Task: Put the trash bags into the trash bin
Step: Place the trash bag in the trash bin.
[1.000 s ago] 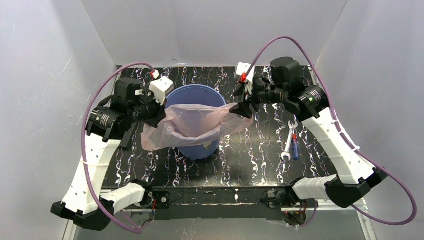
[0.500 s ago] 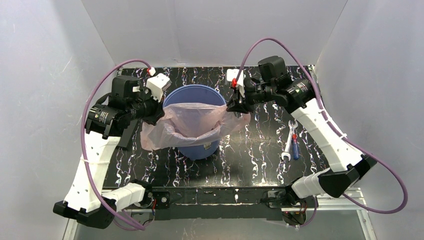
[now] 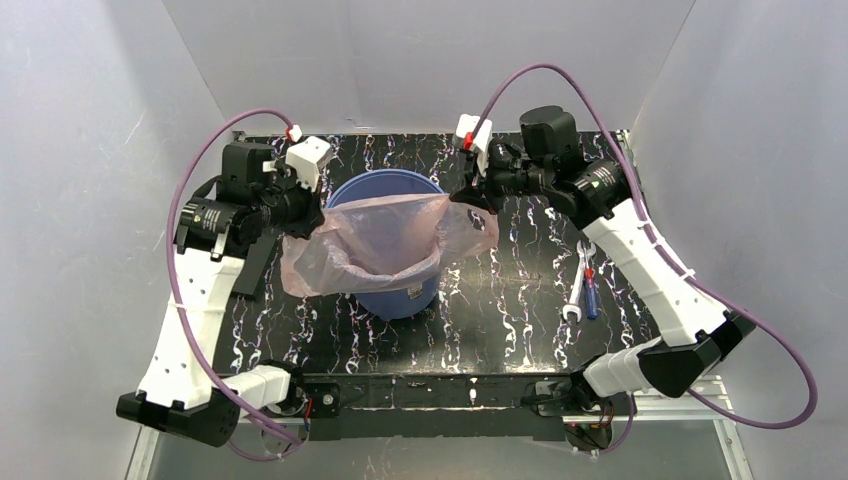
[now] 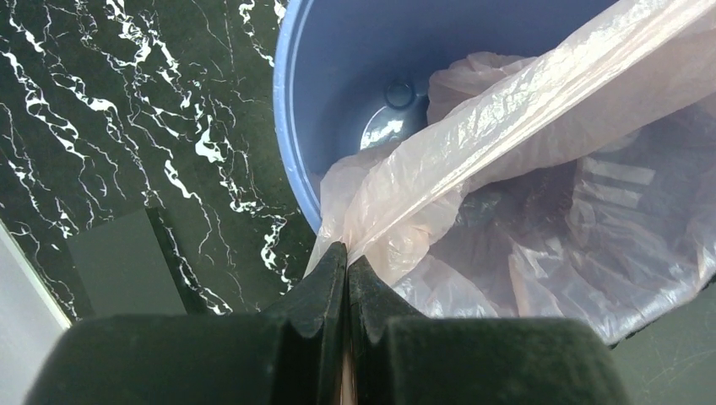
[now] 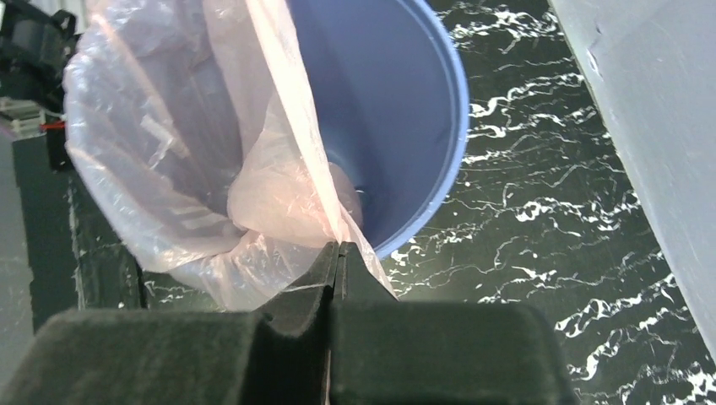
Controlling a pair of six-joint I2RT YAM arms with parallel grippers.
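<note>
Over the bin [image 3: 402,300], left tool [image 4: 346,255] and right tool [image 5: 338,247] clamp bag [image 3: 385,238].

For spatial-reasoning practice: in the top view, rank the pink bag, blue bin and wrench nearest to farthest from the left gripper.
1. The pink bag, pinched in the left gripper.
2. The blue bin, beside it.
3. The wrench, far right.

Arms [image 3: 190,320]: white links, blk joints, purple cables [image 3: 540,67], poss. red cable clips [image 3: 466,143].
</note>
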